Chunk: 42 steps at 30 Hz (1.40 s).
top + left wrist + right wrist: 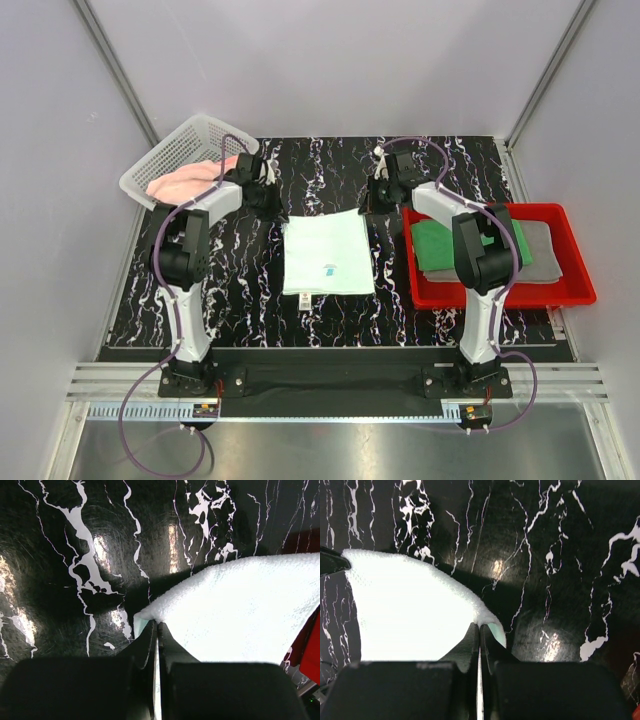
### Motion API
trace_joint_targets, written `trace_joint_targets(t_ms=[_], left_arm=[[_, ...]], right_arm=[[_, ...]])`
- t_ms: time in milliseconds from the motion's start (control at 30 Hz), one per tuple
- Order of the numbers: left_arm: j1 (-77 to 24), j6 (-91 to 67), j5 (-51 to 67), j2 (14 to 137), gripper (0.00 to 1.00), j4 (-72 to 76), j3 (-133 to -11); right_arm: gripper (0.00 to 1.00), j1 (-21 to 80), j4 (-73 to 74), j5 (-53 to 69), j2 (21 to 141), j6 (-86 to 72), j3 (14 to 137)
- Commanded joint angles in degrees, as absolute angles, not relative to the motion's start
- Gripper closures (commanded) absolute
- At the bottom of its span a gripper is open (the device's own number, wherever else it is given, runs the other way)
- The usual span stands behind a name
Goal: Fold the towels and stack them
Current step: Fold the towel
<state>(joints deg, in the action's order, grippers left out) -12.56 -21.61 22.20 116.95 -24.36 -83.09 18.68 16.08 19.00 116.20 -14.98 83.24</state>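
Both arms pinch the far corners of the pale towel, ready to fold

The pale mint-white towel (pixel 328 252) lies flat at the table's centre; the left gripper (pixel 157 630) is clamped tight on its 11 o'clock corner and the right gripper (pixel 479 630) on its 1 o'clock corner, each holding only the very tip of the cloth; the green towel (pixel 435 245) and grey towel (pixel 545 255) lie in the red tray (pixel 580 292) at 3 o'clock, and the pink towel (pixel 185 180) sits in the white basket (pixel 165 158) at 10 o'clock. Likely risks: such a shallow bite may let a corner slip free on lifting; uneven travel of the two arms would skew the fold; too low a carry could drag and bunch the cloth.
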Motion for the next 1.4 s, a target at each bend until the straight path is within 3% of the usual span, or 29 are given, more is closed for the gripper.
trace_joint_targets(t_ms=[0,400,733,1067,1233,1367], left_arm=[[-12.1,-20.8,21.9,111.9,1.00,-23.2,-83.6],[-12.2,-17.6,20.2,93.5,1.00,-21.1,-78.4],[-14.3,-16.3,24.7,80.7,1.00,-20.7,-76.4],[-22.9,-18.3,12.5,68.2,1.00,-33.6,-76.1],[-21.8,-22.1,7.3,73.0,1.00,-43.0,-77.0],[-19.3,-22.0,8.8,80.1,1.00,-39.3,-73.5]], right_arm=[[1.00,18.3,11.5,18.9,112.2,-12.1,83.9],[1.00,18.3,6.0,13.8,93.3,-10.2,76.6],[1.00,18.4,5.8,16.7,80.3,-10.9,72.8],[1.00,22.8,11.9,16.0,62.4,-13.8,64.7],[1.00,24.3,5.5,15.0,61.9,-18.8,55.4],[1.00,24.3,-5.5,12.2,68.3,-19.9,48.8]])
